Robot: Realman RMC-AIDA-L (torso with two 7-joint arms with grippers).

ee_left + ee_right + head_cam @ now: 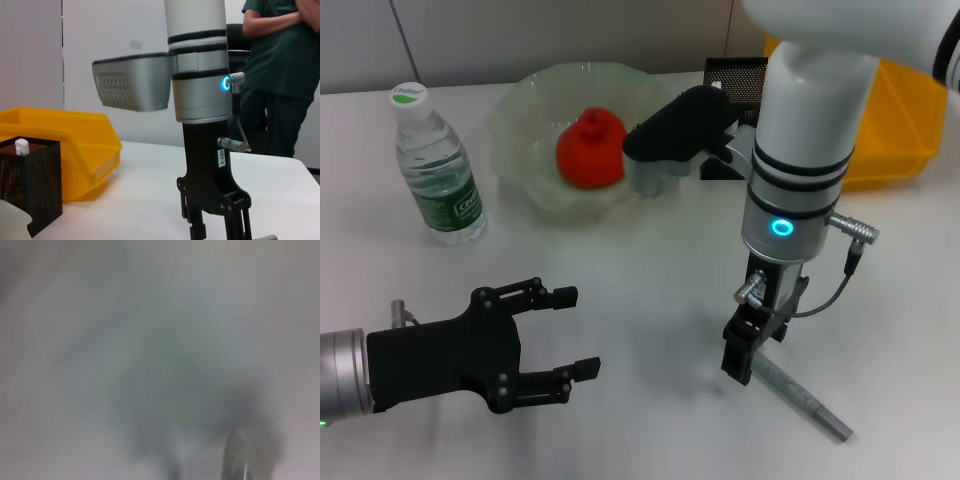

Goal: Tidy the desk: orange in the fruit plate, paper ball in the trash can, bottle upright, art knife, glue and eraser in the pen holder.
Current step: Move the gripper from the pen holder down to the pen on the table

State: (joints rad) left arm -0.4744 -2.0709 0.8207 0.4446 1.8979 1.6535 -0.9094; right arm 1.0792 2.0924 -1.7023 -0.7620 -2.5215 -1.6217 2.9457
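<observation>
I am lowering the right gripper (748,352) over the art knife (802,397); I cannot tell its grip, and I am reaching for one end.

Bright, even light; right wrist view seemingly defocused

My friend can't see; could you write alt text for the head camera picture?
The right gripper reaches straight down onto a grey art knife on the white desk; the open left gripper waits nearby. Behind: upright bottle, orange in fruit plate.
</observation>
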